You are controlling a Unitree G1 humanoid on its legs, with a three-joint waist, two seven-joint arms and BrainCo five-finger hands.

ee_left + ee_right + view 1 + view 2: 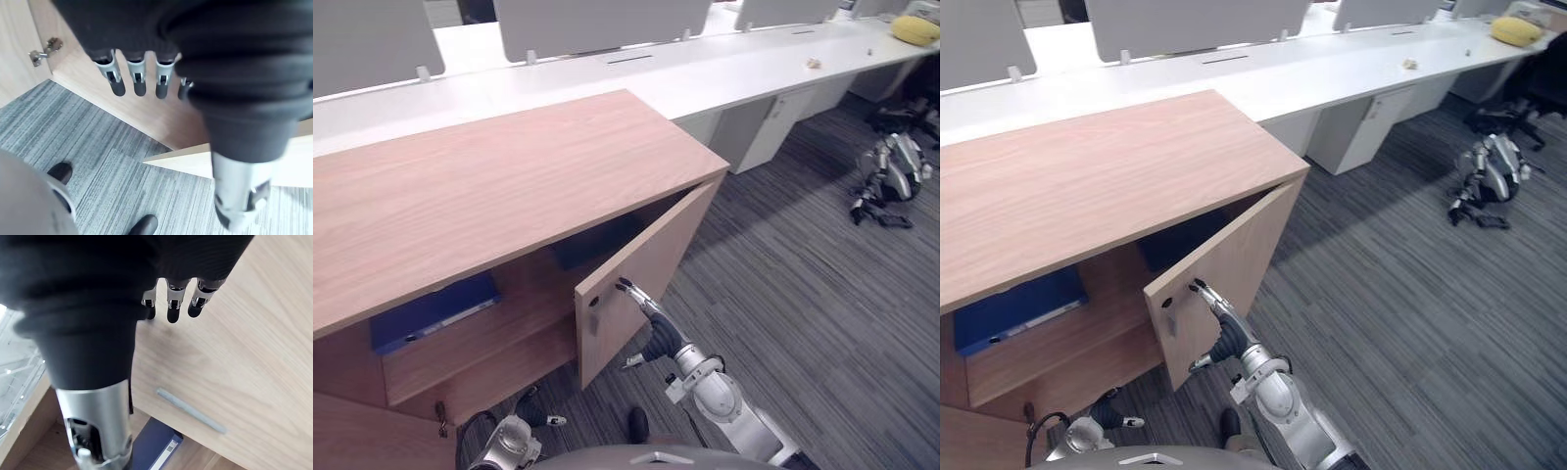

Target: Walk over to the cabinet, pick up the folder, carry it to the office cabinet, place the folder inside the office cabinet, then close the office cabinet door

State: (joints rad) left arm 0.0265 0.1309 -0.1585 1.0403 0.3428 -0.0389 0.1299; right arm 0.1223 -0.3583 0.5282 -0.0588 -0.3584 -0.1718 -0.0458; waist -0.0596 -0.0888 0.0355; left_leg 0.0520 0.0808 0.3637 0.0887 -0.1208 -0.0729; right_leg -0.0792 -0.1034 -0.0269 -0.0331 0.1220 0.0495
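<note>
The blue folder lies flat on the upper shelf inside the wooden office cabinet, left of centre. The cabinet's right door stands half open. My right hand is open, its straight fingers resting against the door's outer face above the thin metal handle. A corner of the folder shows below the door's edge there. My left hand hangs low in front of the cabinet's base, fingers relaxed and holding nothing.
A dark blue item sits deeper in the right compartment. The left door swings out at the lower left, with a hinge beside it. Behind runs a long white desk with dividers. Another robot lies on the grey carpet, far right.
</note>
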